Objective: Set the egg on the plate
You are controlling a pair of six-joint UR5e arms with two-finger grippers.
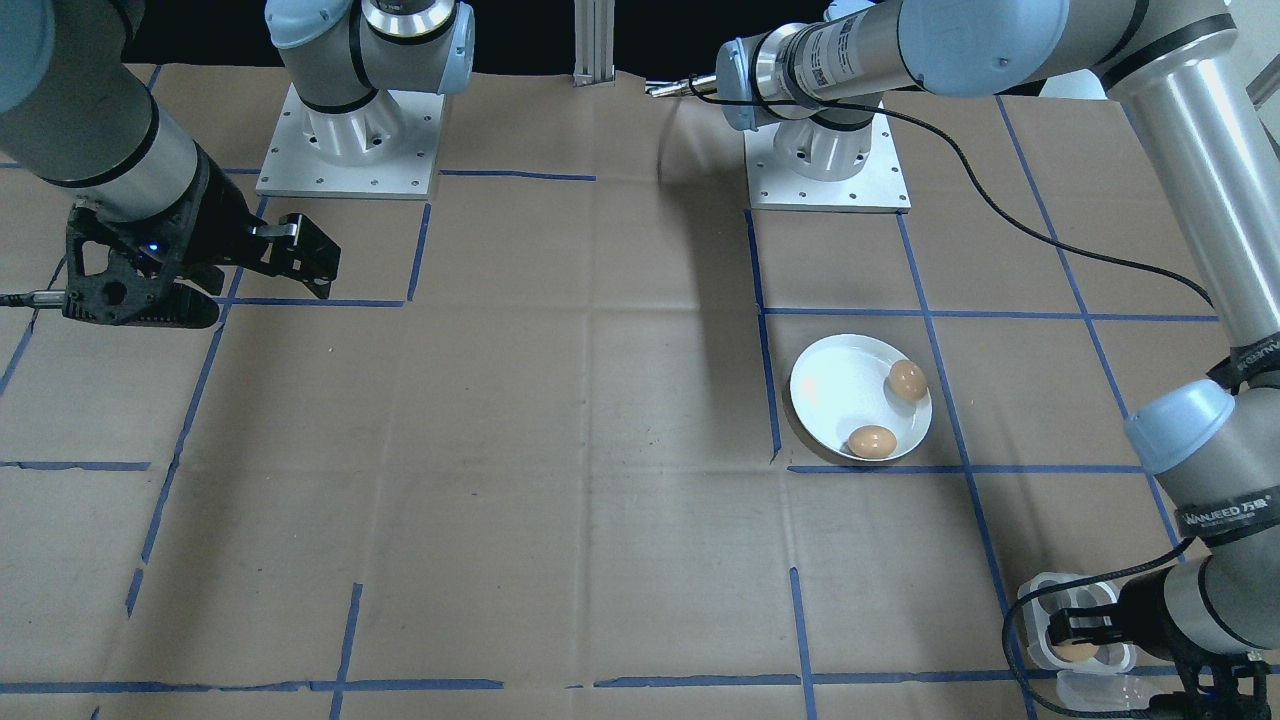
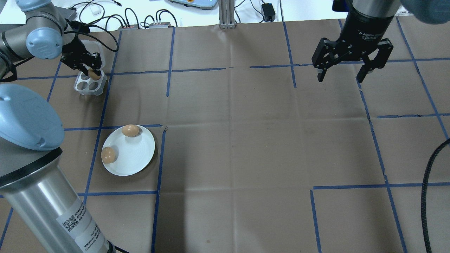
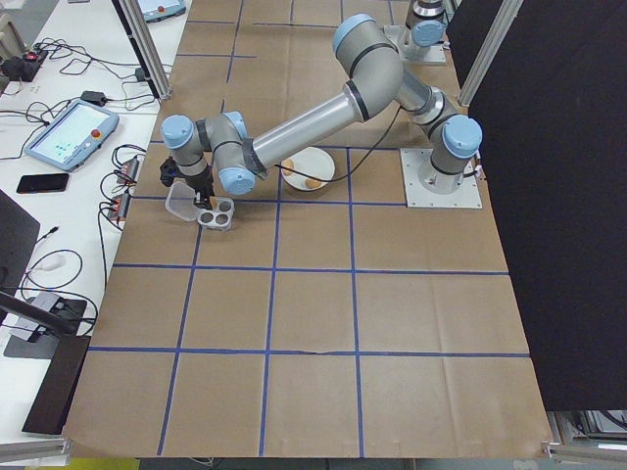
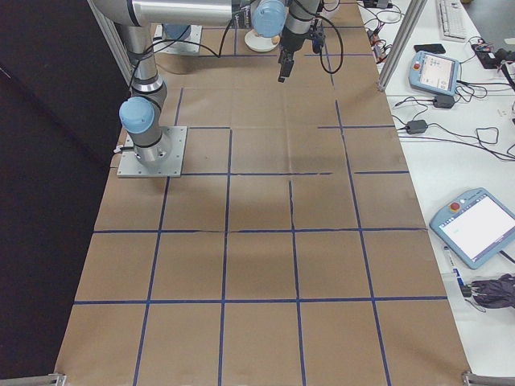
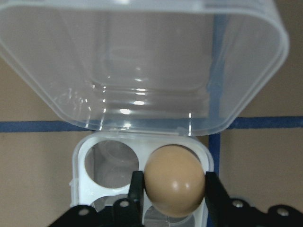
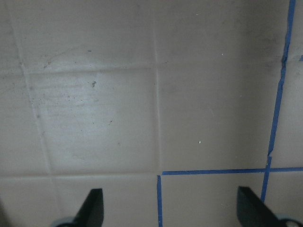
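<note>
On the white plate (image 2: 135, 154) nearest me in the overhead view, I count two brown eggs already set down: one at the rim toward me (image 2: 108, 155), one at the far rim (image 2: 130, 130), apart from each other. So I judge the job partly done, with a third egg in hand now.

Beyond the plate, the small four-cup egg tray (image 2: 84, 84) sits with its clear lid (image 5: 142, 61) hinged back and open. My left gripper (image 5: 173, 189) is down over it, its fingers (image 5: 213, 196) closed in against both sides of the brown egg (image 5: 174, 185). From the wrist view the egg looks seated in or just above its cup; I cannot tell if it has lifted clear. The cup beside it is empty, and the two nearer cups in the overhead view look empty too.

What remains, as I read it: raise this egg, carry it to the plate, and set it on the bare part away from the other two.

Far across the table (image 2: 246, 147), my right gripper (image 2: 342, 73) hangs above the paper with jaws spread wide, holding and touching nothing.
</note>
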